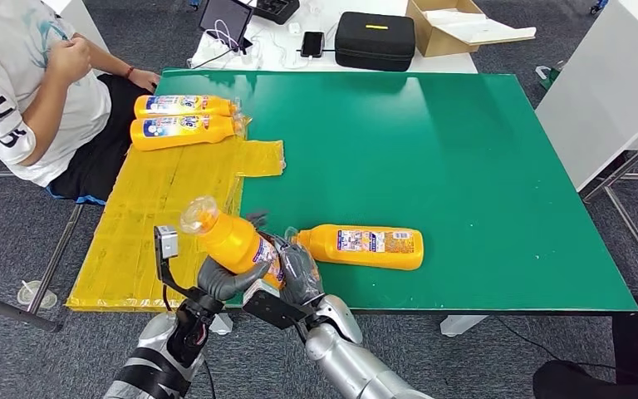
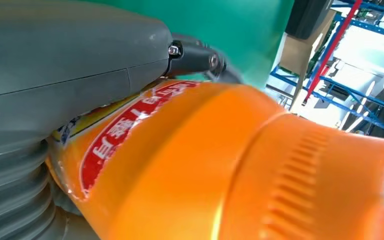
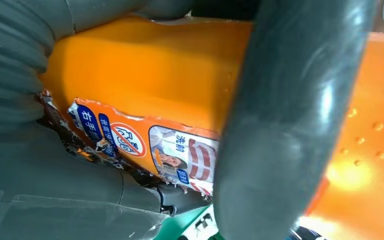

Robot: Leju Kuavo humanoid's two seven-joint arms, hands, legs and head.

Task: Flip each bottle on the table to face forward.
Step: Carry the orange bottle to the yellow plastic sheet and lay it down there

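Both hands, left hand (image 1: 226,278) and right hand (image 1: 297,274), gripped your raised bottle (image 1: 231,240) above the worktop (image 1: 465,166) near edge. You had smooth, rigid, probably slippery plastic; grasp it around the labelled body, not the cap.

Lab: green test table (image 1: 465,166), blue racking (image 2: 350,100).

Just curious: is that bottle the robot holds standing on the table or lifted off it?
Lifted and tilted. Both hands grip the bottle above the table's near edge, its cap end angled up.
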